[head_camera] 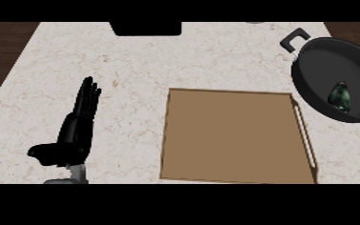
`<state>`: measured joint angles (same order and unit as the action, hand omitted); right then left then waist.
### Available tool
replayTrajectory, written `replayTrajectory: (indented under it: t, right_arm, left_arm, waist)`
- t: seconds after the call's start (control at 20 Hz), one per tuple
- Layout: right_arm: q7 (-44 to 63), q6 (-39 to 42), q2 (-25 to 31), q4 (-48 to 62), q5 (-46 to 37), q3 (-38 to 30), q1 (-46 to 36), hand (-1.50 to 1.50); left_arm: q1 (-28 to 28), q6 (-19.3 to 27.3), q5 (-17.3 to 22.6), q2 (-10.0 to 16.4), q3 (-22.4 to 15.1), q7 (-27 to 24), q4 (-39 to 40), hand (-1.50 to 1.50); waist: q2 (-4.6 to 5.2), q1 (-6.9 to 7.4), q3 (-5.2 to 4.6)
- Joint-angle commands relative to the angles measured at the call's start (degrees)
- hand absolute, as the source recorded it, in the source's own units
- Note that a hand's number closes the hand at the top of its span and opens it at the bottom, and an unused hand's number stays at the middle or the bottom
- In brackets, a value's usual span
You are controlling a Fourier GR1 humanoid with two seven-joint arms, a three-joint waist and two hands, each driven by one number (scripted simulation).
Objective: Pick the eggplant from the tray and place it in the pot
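Eggplant (pixel 342 97) seems to lie inside the pot (pixel 315 71): a dark, glossy shape rests on the pot's floor at the right side, wholly within the view, but I cannot tell how it lies. The pot is black and round, stands on the counter (pixel 105 62) at the far right, and has a looped handle (pixel 294 39) pointing to the far side. Nothing else shows in it.

The tray (pixel 232 133) is a flat brown board with a raised lip along its right side. It sits near the middle of the counter, just left of the pot, and it holds nothing.

The left hand (pixel 74 133) rests at the near left, well apart from the tray. It is released, with fingers straight and pointing to the far side, and it grasps nothing. The right hand does not show at all, so its state cannot be read.

Judging from how things lie, the placing step looks done, with the tray bare and the eggplant in the pot. What remains is likely only to keep both hands clear of the pot, so the next move calls for no new grasp.

A black block (pixel 146 28) sits at the far edge of the counter, untouched.
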<state>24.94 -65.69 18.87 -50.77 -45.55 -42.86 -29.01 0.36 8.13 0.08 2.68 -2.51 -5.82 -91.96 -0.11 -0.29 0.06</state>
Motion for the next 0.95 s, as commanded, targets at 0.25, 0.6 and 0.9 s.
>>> replayTrajectory:
  t: [0.25,0.6,0.9]
  right_arm:
    - [-0.52,1.03,-5.18,-21.35,7.62,4.24,16.81,-1.5]
    - [-3.03,-3.75,-8.04,-28.17,11.27,3.5,24.5,-1.5]
    - [0.13,-0.89,-13.55,-41.65,8.68,1.06,33.67,-1.5]
  left_arm:
    - [0.47,-0.82,-0.15,-0.1,0.44,-1.79,1.08,0.0]
    - [-0.25,-0.64,-0.19,0.1,1.14,-0.04,0.56,0.0]
    - [0.53,0.02,-0.41,-0.93,0.65,0.04,-0.33,0.0]
  waist:
    - [0.04,0.07,-0.07]
    - [0.05,0.1,-0.03]
    - [-0.01,-0.08,-0.08]
